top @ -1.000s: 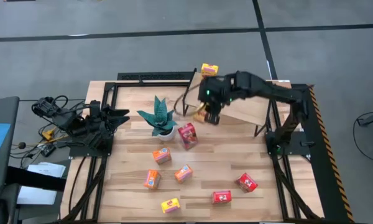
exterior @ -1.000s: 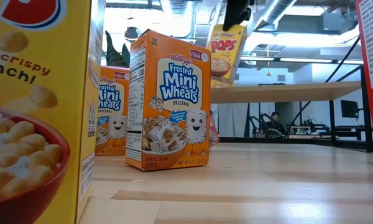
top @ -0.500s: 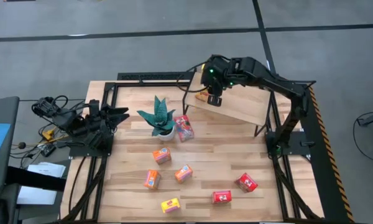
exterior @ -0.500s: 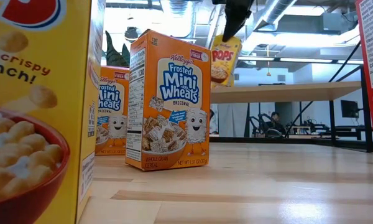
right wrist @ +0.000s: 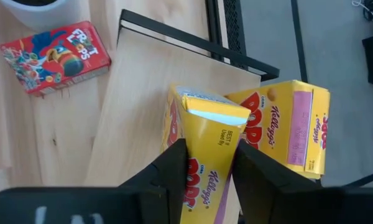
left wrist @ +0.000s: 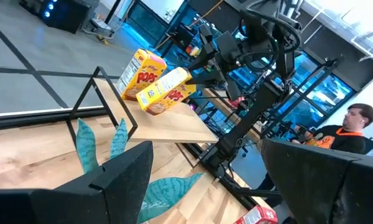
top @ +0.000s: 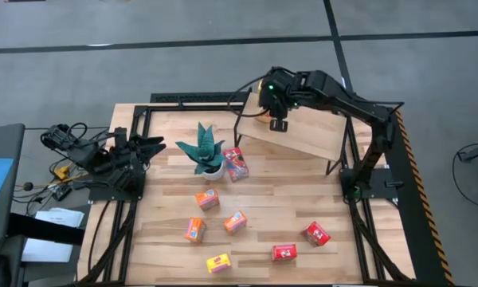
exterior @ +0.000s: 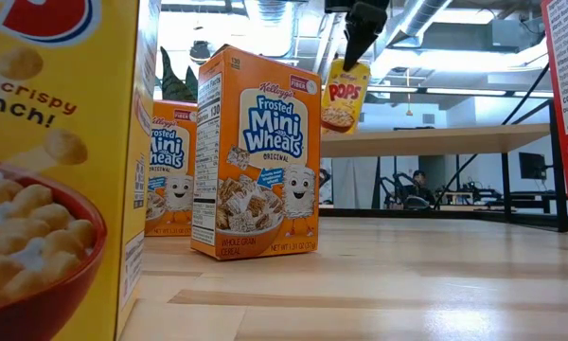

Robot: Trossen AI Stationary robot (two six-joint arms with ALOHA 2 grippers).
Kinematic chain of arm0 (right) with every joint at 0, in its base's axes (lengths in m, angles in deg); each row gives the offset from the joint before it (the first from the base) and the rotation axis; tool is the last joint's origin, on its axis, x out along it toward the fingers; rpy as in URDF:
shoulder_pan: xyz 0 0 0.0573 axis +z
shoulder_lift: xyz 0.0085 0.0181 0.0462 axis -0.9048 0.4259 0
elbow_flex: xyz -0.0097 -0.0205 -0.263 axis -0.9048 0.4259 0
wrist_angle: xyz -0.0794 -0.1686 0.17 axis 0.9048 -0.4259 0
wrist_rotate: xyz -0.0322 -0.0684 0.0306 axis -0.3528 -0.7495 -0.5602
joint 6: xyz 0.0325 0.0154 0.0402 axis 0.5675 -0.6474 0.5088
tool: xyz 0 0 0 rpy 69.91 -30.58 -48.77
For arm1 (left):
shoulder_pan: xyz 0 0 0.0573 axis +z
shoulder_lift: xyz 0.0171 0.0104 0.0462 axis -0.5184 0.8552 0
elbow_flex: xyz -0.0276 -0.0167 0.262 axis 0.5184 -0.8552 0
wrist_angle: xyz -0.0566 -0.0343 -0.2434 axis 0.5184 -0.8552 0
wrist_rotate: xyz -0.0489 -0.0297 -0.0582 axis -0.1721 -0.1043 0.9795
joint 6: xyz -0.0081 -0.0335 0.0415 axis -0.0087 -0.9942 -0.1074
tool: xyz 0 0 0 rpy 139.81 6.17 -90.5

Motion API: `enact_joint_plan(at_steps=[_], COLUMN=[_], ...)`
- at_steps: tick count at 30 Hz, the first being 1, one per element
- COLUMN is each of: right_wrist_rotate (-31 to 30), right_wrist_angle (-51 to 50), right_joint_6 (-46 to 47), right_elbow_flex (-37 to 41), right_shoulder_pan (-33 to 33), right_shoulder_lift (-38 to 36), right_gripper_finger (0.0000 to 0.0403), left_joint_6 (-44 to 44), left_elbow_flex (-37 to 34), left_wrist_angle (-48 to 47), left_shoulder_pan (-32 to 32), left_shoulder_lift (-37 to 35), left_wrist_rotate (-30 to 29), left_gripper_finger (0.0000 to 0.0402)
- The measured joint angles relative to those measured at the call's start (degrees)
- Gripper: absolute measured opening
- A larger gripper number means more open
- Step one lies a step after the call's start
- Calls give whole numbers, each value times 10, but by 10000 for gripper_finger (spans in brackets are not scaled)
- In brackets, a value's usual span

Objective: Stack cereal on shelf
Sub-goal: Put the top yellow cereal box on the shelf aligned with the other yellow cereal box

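My right gripper (top: 277,118) is shut on a yellow cereal box (exterior: 345,93) over the far-left corner of the light-wood shelf (top: 311,137). A second yellow box (right wrist: 292,127) stands on the shelf right beside it, toward the far edge. A red box (top: 235,163) lies flat on the table by the teal plant (top: 205,150). Three orange boxes (top: 207,198), two red ones (top: 284,252) and a yellow one (top: 218,262) are spread over the near half of the table. My left gripper (top: 149,147) waits open at the table's left edge. My right gripper pinches the yellow box between its two fingers (right wrist: 168,177), one on each broad face, at its upper end (right wrist: 205,180). It comes from above, pointing down. The box hangs below it, slightly tilted, its lower end (left wrist: 150,106) just at the shelf board; whether it touches, I cannot tell.
The shelf stands on thin black legs (exterior: 557,175) at the table's far right and slants across it. The plant in its white pot stands left of the shelf. In the low view, large boxes (exterior: 256,156) stand close to the camera. A person (left wrist: 354,124) is beyond the table.
My right gripper has carried the yellow box from over the table by the shelf's left edge toward the far edge, onto the shelf's far-left corner, beside the other yellow box. The red box by the plant has shifted a little toward the far edge.
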Motion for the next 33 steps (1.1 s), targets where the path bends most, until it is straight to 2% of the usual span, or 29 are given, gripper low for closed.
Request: enact_joint_plan(at_steps=[15, 26, 33], right_wrist_rotate=[15, 15, 13], right_wrist_angle=[2, 25, 26], right_joint_6=[-23, -17, -13], right_elbow_flex=[0, 0, -34], right_shoulder_pan=[-10, -10, -10], right_shoulder_lift=[28, 29, 29], right_gripper_finger=[178, 252, 260], left_joint_6=[0, 0, 4], left_elbow_flex=[0, 0, 0], left_wrist_angle=[1, 1, 0], left_shoulder_pan=[0, 0, 0], left_shoulder_lift=[0, 0, 0], left_wrist_rotate=[-12, -12, -14], left_gripper_finger=[293, 293, 293])
